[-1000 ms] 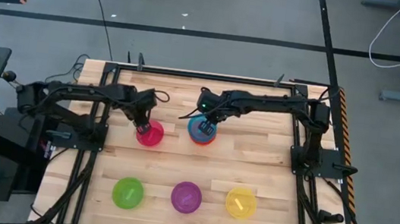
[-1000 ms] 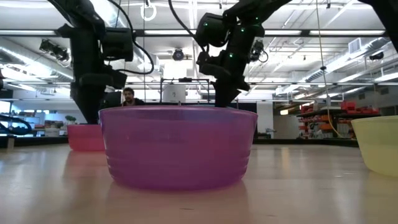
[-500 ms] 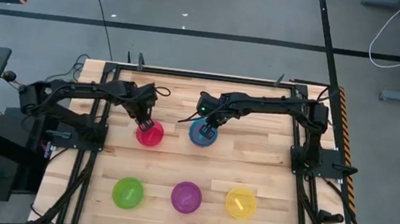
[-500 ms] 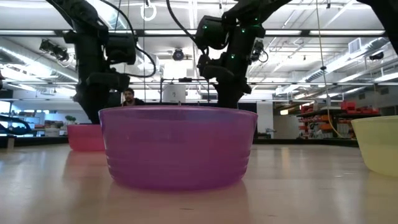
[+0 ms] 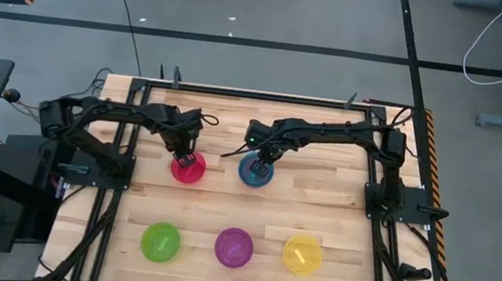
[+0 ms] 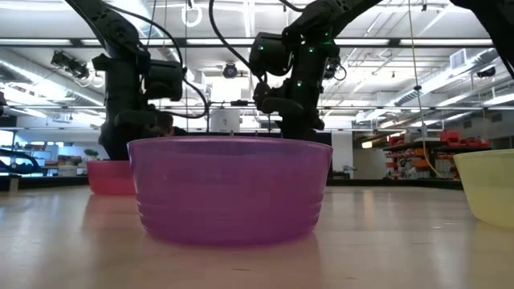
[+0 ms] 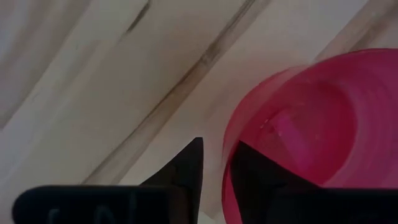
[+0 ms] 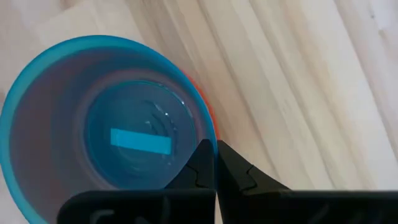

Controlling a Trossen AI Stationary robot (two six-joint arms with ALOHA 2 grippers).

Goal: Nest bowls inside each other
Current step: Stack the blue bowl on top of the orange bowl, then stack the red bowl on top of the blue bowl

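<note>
- My left gripper [image 5: 186, 157] is down at the far rim of the pink bowl [image 5: 188, 169]; in my left wrist view the two fingers [image 7: 186, 168] straddle the pink wall, one outside, one inside, nearly closed on the rim.
- Pink bowl [image 7: 311, 137] is cut off by the edge of that wrist view; only part of its inside shows.
- My right gripper [image 5: 261, 159] sits at the rim of the blue bowl [image 5: 254, 170], just beside the pink bowl, to its right in the high view.
- In the right wrist view my fingers [image 8: 202, 163] are pinched together on the blue bowl's [image 8: 106, 143] rim; almost no gap between them.
- An orange bowl [image 8: 210, 112] shows only as a thin sliver under the blue one's edge; blue is nested in it, rest hidden.
- Green bowl [image 5: 161, 242], purple bowl [image 5: 234, 246] and yellow bowl [image 5: 302, 254] stand in a row on the table [image 5: 338, 209], well apart from the pink bowl, toward the near edge, each alone.
- Low view: purple bowl [image 6: 230, 189] fills the front and hides the blue and orange bowls; the pink bowl [image 6: 108, 177] peeks out to its left, and the yellow bowl [image 6: 488, 186] is cut off at the right edge.
- My fingertips are not visible in the low view.
</note>
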